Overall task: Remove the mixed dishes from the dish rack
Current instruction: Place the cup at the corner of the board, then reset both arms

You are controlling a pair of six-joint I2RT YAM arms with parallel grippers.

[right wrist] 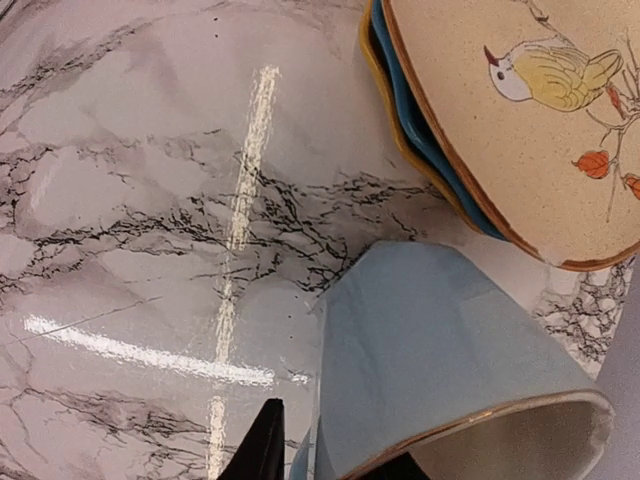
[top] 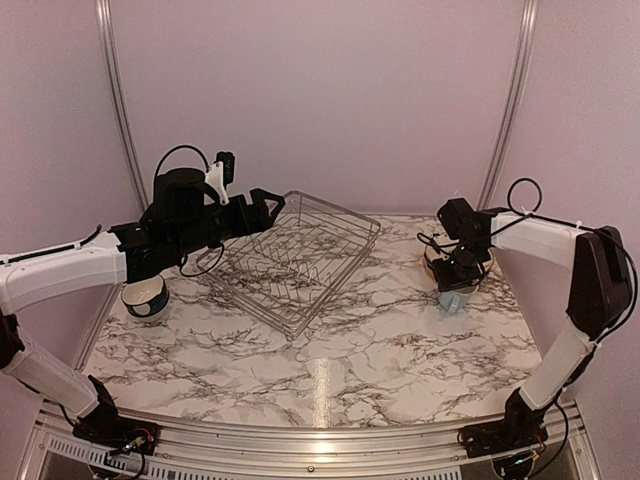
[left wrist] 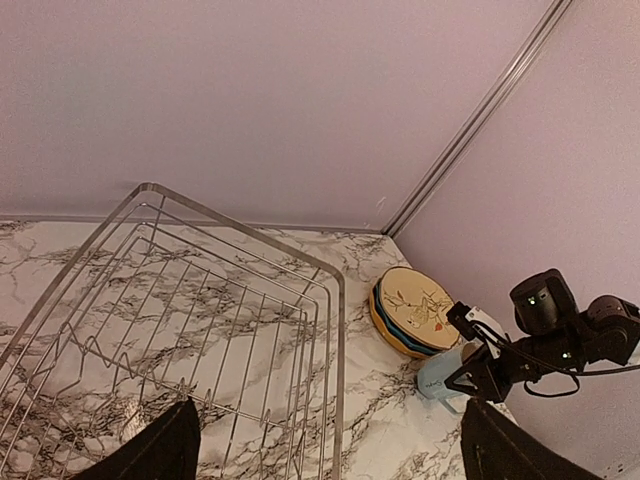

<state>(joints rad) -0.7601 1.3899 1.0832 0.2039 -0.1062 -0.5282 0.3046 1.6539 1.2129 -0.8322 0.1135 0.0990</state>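
Note:
The dish rack [top: 300, 258], a silver wire basket, sits mid-table with only its tines inside [left wrist: 200, 320]. My left gripper [top: 272, 203] hangs open over the rack's back left edge, nothing between its fingers [left wrist: 330, 455]. At the right a stack of plates [left wrist: 415, 310], the cream bird-and-leaf one [right wrist: 530, 120] on top, lies flat. The pale blue mug [right wrist: 450, 360] rests on the table beside it [left wrist: 440, 375]. My right gripper [right wrist: 330, 455] straddles the mug's wall near the handle, one finger inside and one outside with a thin gap. It is open [top: 458, 285].
A teal and white bowl [top: 145, 297] sits at the table's left under my left arm. Pale walls with metal corner rails [top: 505, 110] close in the back and sides. Marble tabletop [top: 400, 340] lies in front of the rack.

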